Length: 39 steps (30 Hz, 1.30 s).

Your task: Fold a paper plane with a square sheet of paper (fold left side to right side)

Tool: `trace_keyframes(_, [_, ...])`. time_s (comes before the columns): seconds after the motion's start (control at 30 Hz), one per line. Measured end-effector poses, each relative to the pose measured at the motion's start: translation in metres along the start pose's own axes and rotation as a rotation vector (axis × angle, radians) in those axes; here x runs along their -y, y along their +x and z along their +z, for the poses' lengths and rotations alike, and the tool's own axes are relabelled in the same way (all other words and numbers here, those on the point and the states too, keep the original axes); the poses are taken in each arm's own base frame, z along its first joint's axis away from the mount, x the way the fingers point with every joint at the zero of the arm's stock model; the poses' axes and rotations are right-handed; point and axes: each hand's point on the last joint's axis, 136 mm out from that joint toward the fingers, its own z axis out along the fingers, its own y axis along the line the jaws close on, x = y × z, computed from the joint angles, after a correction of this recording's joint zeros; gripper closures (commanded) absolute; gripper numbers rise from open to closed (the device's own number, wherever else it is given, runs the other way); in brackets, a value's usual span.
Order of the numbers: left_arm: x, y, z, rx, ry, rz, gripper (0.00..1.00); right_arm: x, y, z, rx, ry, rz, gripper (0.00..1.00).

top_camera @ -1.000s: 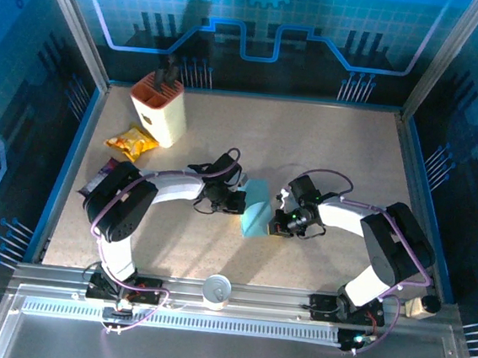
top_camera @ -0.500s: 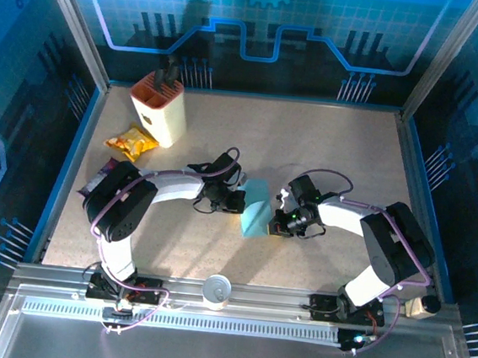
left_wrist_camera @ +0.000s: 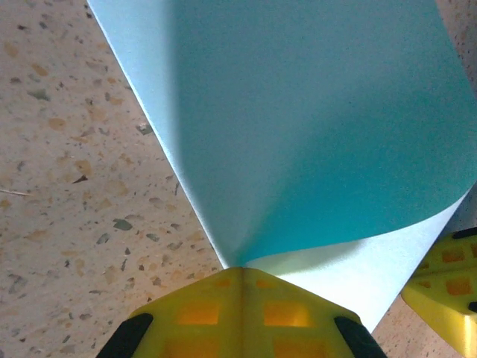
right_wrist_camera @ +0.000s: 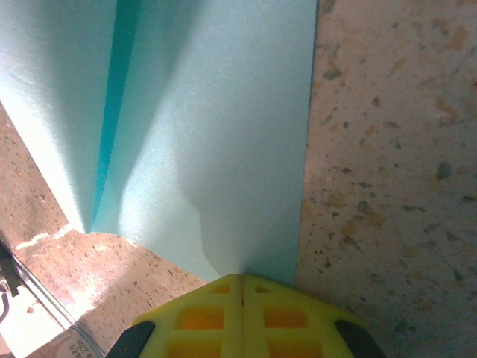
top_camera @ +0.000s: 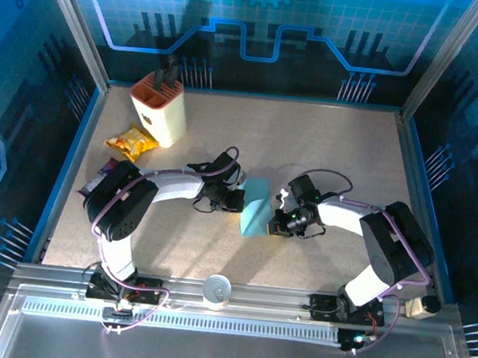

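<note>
We saw the square sheet of paper (top_camera: 256, 208) at the middle of the tabletop (top_camera: 327, 145), between the two arms, bent over into a loose curl instead of lying flat. Our left fingers (left_wrist_camera: 197, 313) were closed tight on one edge of the sheet, where the curl began. Our right fingers (right_wrist_camera: 197, 317) were closed on the opposite edge. The cream knife block (top_camera: 159, 108) and the yellow snack packet (top_camera: 131, 142) sat close together, toward the far left corner.

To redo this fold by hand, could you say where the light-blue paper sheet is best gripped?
Probably at its thin side edges, low from either side, as the left gripper and right gripper hold it: the paper sheet bows upward between them.
</note>
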Motion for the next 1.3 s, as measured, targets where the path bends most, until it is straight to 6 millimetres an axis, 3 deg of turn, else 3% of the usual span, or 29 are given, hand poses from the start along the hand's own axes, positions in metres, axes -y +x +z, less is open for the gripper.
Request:
trace_keyframes(0.57, [-0.002,-0.002,0.006,0.000,-0.002,-0.001,1.00,-0.004,0.002,-0.004,-0.005,-0.005,-0.001,1.00])
trace_keyframes(0.93, [-0.001,-0.003,0.006,0.004,-0.011,0.023,1.00,-0.044,-0.016,-0.036,0.097,-0.120,-0.068,1.00])
trace_keyframes(1.3, [-0.001,-0.003,0.006,0.009,-0.022,0.029,1.00,-0.069,-0.048,-0.011,0.083,-0.177,-0.084,1.00])
